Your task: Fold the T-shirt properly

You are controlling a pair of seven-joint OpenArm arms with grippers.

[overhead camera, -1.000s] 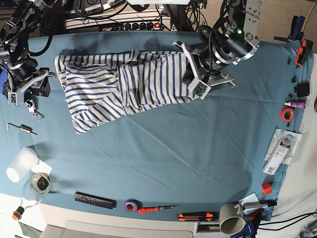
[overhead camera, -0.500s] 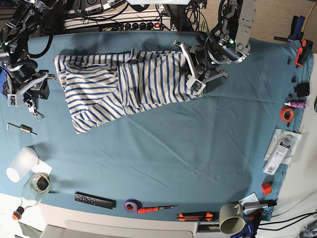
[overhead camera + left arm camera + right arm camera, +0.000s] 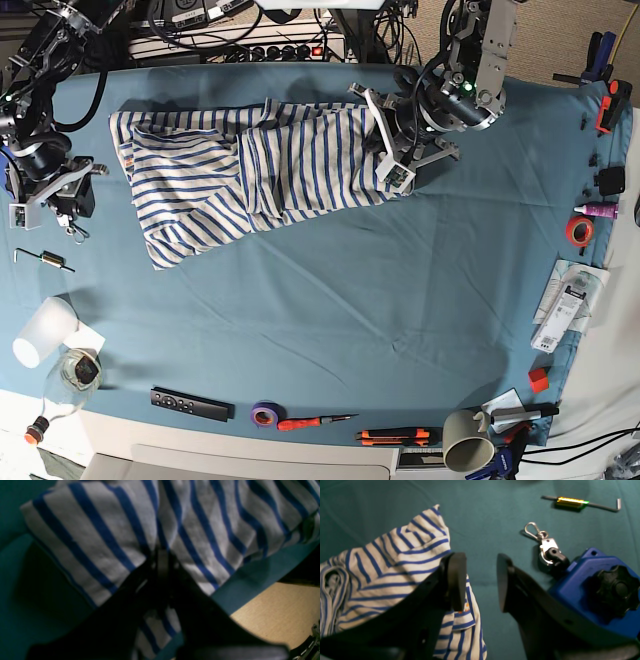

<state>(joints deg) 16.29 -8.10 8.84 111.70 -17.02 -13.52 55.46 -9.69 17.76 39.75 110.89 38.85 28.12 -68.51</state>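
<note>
Teal table cloth (image 3: 330, 300) covers the whole work surface and serves as the reference. The T-shirt (image 3: 240, 175) lies on the far half of the cloth: white with thin blue stripes, rumpled, partly doubled over itself, with a raised fold ridge running through its middle and layered folds on the end nearest the left arm. Its long axis runs across the cloth from one arm toward the other, slightly slanted; one corner trails toward the near side of the cloth. The left gripper (image 3: 392, 165) sits at the shirt's end by the far edge of the cloth, its jaws closed together and pinching a bunched fold of striped fabric; the left wrist view shows cloth gathered on both sides of the dark fingers (image 3: 160, 565). The right gripper (image 3: 480, 580) hovers at the opposite end of the shirt, jaws parted with a clear gap and nothing between them; one finger pad (image 3: 456, 580) hangs over the shirt's hem, the other over bare cloth. A blue clamp block (image 3: 590, 590) stands just beside that gripper, a metal snap hook (image 3: 540, 540) near it, and a hex key (image 3: 582, 503) farther out on the cloth.
</note>
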